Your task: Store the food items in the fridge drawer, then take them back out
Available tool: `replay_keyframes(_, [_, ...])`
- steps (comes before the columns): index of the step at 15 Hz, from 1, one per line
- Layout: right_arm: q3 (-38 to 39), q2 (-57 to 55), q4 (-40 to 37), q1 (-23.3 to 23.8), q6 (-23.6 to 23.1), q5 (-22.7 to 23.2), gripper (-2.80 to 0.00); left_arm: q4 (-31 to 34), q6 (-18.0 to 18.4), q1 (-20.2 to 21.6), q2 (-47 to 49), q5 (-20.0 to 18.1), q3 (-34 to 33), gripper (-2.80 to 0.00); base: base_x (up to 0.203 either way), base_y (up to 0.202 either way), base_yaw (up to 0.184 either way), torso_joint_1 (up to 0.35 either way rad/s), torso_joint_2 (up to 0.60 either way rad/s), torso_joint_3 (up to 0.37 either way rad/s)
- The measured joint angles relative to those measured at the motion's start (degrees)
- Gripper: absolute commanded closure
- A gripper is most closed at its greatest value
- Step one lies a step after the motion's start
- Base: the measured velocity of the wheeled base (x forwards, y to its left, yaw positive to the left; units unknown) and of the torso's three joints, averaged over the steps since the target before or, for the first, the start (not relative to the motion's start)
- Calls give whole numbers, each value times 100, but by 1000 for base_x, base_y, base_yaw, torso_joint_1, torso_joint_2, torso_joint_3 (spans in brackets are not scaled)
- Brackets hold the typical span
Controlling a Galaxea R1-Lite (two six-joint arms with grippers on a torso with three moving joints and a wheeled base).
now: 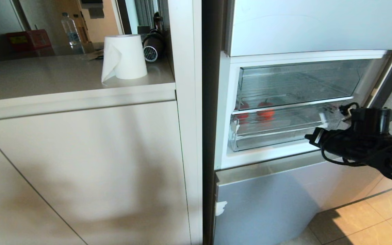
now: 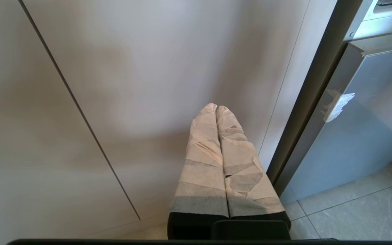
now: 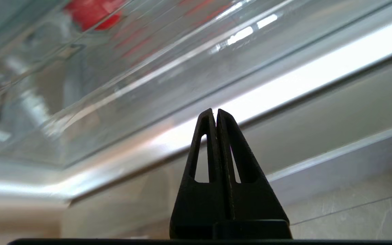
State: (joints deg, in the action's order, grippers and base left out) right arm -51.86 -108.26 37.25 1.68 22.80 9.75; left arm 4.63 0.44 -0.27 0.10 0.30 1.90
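Fruit: two red round fruits (image 1: 265,112) lie inside the drawer (image 1: 274,131), toward its left end, seen blurred through the clear front; from the right wrist view one shows as a red patch (image 3: 92,15) behind the plastic.
Drawer: the lower clear bin in the open fridge compartment, under a second clear bin (image 1: 298,81); it looks pushed in or nearly so — I cannot tell which. A whitish patch sits at its left front corner.
Handling, fruit: likely firm, glossy and a little slippery, fairly light; apt to roll on the ribbed floor. Best taken across the widest part, with the fingers on opposite sides.
Handling, drawer: stiff thin plastic, light, should slide straight out; the front lip is the place to hook or pinch, near the middle so it does not skew.
Right gripper (image 1: 313,136): fingers pressed together, holding nothing; it sits just before the drawer's right front end, tips aimed at the strip below the lip.
Right arm: reaches in from the right, forearm roughly level, wrist cabling looped over it.
Left gripper (image 2: 216,109): taped fingers closed and empty, parked low, facing the cabinet door (image 2: 148,68) beside the fridge.
Step, as I judge it: the fruit is stored — next comes moving the right gripper back from the drawer.
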Motion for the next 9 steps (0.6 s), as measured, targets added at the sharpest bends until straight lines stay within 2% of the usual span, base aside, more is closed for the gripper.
replay_keyframes(2, [649, 725, -7, 5, -69, 38, 0, 0, 0, 0, 0, 0, 2, 0, 0, 0, 0, 0, 0, 0])
replay_keyframes(4, [1475, 1753, -32, -2, -331, 111, 0, 0, 0, 0, 0, 2, 2, 0, 0, 0, 0, 0, 0, 0])
replay_keyframes(9, [3841, 5191, -198, -179, -1529, 95, 0, 0, 0, 0, 0, 0, 2, 0, 0, 0, 0, 0, 0, 0])
